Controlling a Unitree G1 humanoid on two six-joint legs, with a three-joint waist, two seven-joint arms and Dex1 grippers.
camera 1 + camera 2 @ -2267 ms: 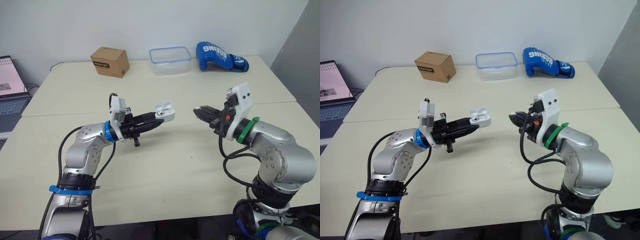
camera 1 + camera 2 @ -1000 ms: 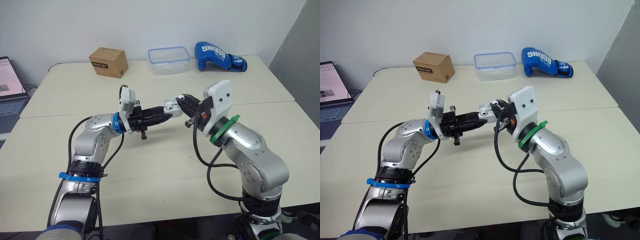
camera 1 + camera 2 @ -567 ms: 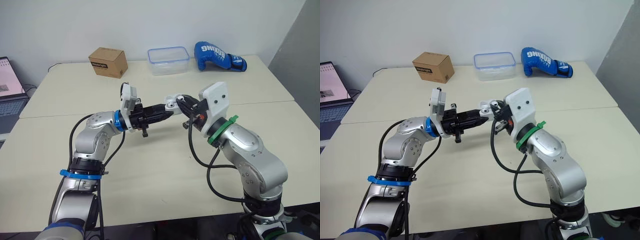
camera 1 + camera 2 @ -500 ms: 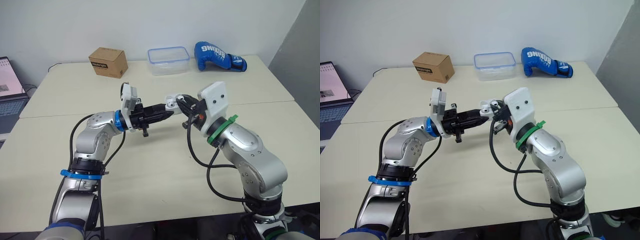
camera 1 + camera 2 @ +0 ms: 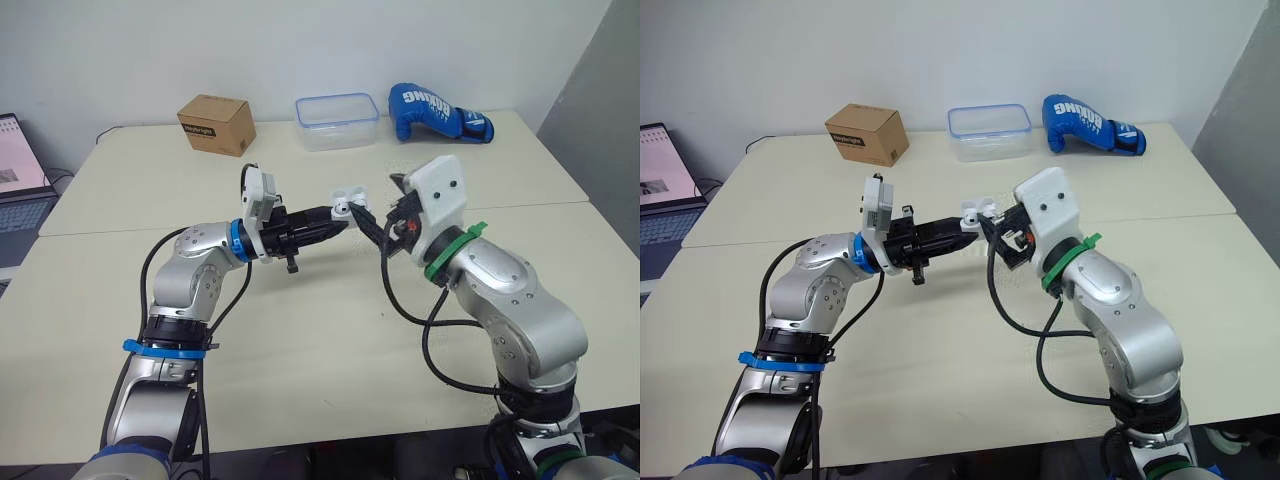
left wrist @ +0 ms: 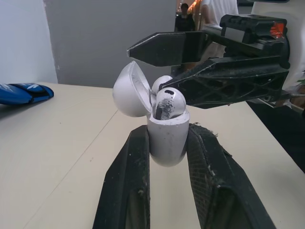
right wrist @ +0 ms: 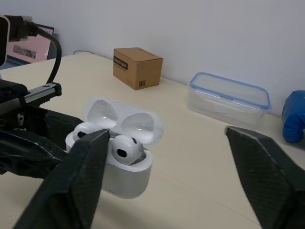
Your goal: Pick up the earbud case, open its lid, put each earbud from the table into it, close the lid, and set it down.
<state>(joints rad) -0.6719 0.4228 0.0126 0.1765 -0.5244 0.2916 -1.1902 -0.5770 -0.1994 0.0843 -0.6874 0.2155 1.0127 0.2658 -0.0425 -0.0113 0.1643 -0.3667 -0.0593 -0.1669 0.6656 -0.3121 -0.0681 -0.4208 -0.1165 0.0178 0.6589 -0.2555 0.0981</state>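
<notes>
Both earbuds (image 7: 125,149) seated, the left claw (image 6: 167,133) pinches the earbud case (image 7: 125,175); the spread right claw (image 7: 167,134) should tip the lid (image 7: 125,121) squarely shut.

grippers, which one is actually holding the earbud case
The left gripper: it is shut on the body of the white earbud case, whose lid stands open. The right gripper is open near the case and grips nothing.

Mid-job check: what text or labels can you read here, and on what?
"BOXING": white letters on the blue boxing glove.
Label on the cardboard box: too small to read.
Text on the laptop screen: blurred, unreadable.
None visible on the earbud case.
</notes>
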